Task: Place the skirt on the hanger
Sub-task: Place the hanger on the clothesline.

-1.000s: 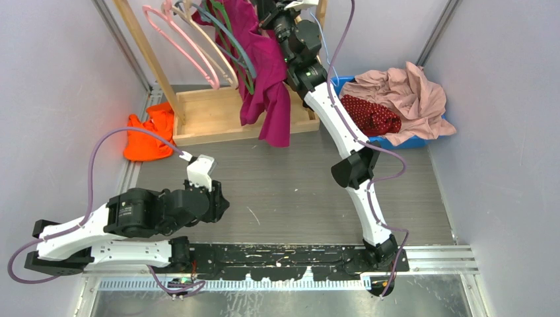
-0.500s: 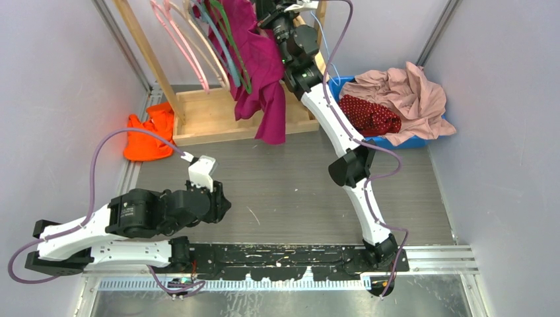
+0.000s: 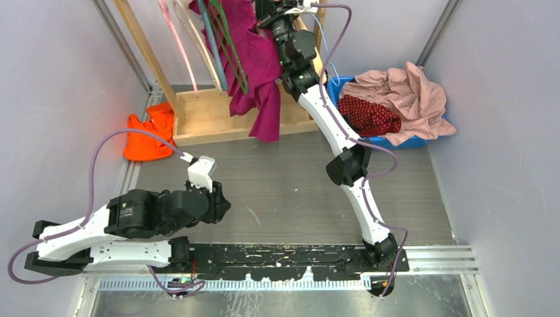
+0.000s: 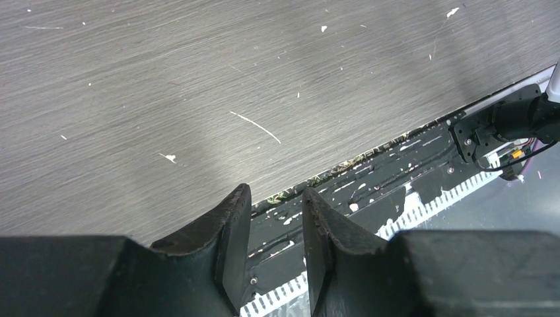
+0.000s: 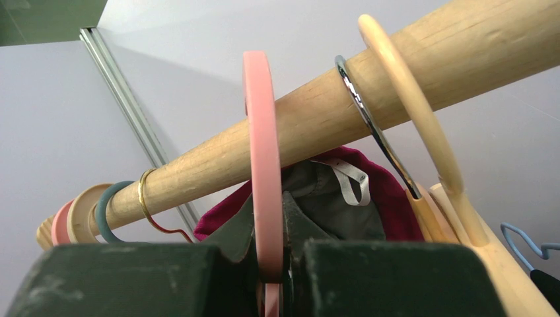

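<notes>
Top external view: a red dotted cloth lies crumpled in a blue bin (image 3: 404, 142) at the far right of the counter (image 3: 290, 185). It is half covered by a pale pink garment (image 3: 413, 92) that spills over the bin's rim.

The hanger (image 5: 259, 132) holds the skirt, up on the wooden rod (image 5: 343, 99) of the rack. In the right wrist view its pink hook loops over the rod. The right tool (image 5: 267, 228) is closed on it just below the rod, one finger against each side of the plastic. On one side of it the rod carries a silver wire hook (image 5: 370, 119) and a tan wooden hanger (image 5: 416, 112). Toward the rod's other end sit a gold wire hook (image 5: 148, 198) and a teal hook (image 5: 105, 205).

The magenta skirt (image 3: 261, 66) hangs from the rod beside the right arm, with a green hanger (image 3: 231, 46) against it. The rack's wooden base (image 3: 211, 112) stands at the back of the counter. An orange cloth (image 3: 148, 135) is bunched just left of the base, by the wall.

The left tool (image 4: 272, 224) hangs low over the near part of the counter, its jaws a narrow gap apart with nothing between them.

The counter is grey and brushed, flecked with white, with one pale scratch (image 4: 254, 127). A black rail (image 3: 277, 254) with chipped paint runs along its near edge. Pale lilac walls (image 3: 59, 79) close in on the left, back and right, with metal strips in the corners.
</notes>
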`<action>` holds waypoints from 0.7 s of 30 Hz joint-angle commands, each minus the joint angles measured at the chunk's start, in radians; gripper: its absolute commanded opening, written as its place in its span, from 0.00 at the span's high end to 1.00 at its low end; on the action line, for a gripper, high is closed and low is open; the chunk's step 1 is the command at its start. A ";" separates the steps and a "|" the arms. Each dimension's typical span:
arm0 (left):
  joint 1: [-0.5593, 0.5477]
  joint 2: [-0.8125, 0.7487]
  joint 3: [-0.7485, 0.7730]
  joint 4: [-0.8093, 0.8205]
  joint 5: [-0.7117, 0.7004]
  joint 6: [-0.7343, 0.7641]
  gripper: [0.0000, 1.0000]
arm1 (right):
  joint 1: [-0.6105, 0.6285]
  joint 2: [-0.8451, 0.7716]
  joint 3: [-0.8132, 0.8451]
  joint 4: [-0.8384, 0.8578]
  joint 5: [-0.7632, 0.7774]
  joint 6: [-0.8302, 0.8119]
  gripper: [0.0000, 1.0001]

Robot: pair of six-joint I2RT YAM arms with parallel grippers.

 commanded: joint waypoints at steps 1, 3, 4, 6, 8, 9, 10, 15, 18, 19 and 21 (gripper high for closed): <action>0.001 -0.015 -0.008 0.053 0.005 0.002 0.65 | -0.015 -0.004 0.056 0.102 0.041 0.031 0.99; 0.001 -0.020 -0.012 0.055 0.009 0.002 0.65 | -0.015 0.000 0.058 0.110 0.041 0.031 0.99; 0.001 -0.022 -0.014 0.055 0.008 0.002 0.65 | -0.014 0.002 0.058 0.115 0.040 0.029 0.99; 0.001 -0.025 -0.016 0.058 0.008 0.003 0.65 | -0.014 0.006 0.058 0.122 0.037 0.030 0.99; 0.001 -0.023 -0.017 0.060 0.008 0.005 0.66 | -0.014 0.009 0.058 0.123 0.039 0.032 0.99; 0.001 -0.021 -0.018 0.062 0.009 0.005 0.66 | -0.015 0.010 0.056 0.124 0.036 0.032 0.99; 0.001 -0.021 -0.016 0.063 0.008 0.006 0.66 | -0.014 0.010 0.055 0.126 0.033 0.033 0.99; 0.001 -0.017 -0.024 0.075 0.014 0.008 0.66 | -0.015 -0.002 0.067 0.069 0.018 0.036 0.98; 0.001 -0.018 -0.030 0.087 0.019 0.008 0.67 | -0.015 -0.029 0.065 -0.011 -0.004 0.026 0.98; 0.001 -0.015 -0.029 0.090 0.023 0.009 0.67 | -0.016 -0.041 0.065 -0.035 -0.006 0.019 0.98; 0.001 -0.010 -0.030 0.100 0.036 0.008 0.67 | -0.019 -0.056 0.059 -0.062 -0.005 0.013 0.99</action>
